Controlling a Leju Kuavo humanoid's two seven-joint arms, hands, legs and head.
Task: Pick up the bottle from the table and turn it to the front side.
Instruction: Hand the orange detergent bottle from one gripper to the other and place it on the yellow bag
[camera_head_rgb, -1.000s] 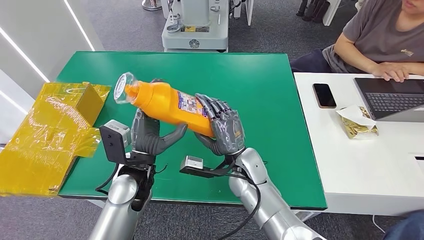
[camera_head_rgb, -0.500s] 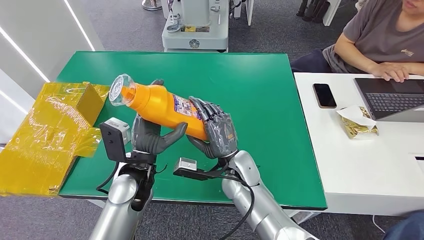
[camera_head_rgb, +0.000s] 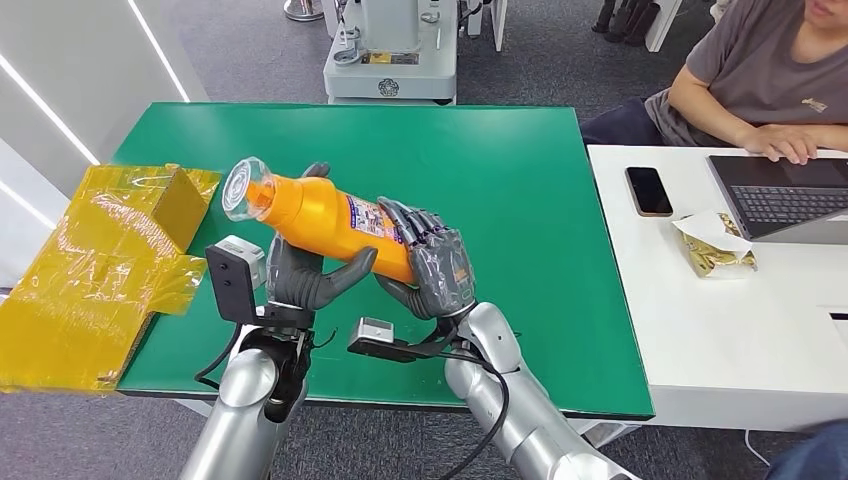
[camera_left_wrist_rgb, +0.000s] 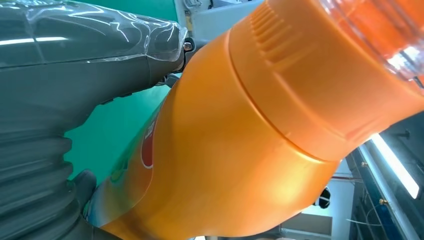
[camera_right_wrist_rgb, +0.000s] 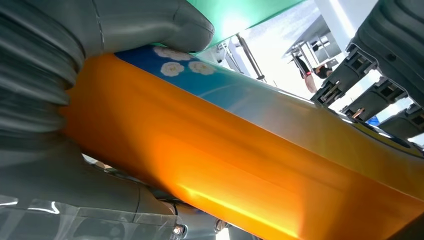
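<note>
Head view, from the left: crumpled yellow packaging (camera_head_rgb: 95, 270) lies over the green surface's (camera_head_rgb: 520, 180) left edge. Beside it the left hand (camera_head_rgb: 300, 272) cradles the orange bottle (camera_head_rgb: 325, 213) from beneath near its neck, thumb and fingers spread open. The bottle hangs above the surface, tilted, its clear cap (camera_head_rgb: 243, 187) pointing up and left, slightly lower than half a second ago. The right hand (camera_head_rgb: 435, 268) grips the bottle's base end, fingers over the label (camera_head_rgb: 375, 216); over the last second it has drawn left and inward. About as much printed label faces up as before, so the turn is probably unfinished. Farther right, on the white surface (camera_head_rgb: 700, 330), sit a phone (camera_head_rgb: 649, 190) and a laptop (camera_head_rgb: 785, 195) where a person (camera_head_rgb: 760, 80) works.
</note>
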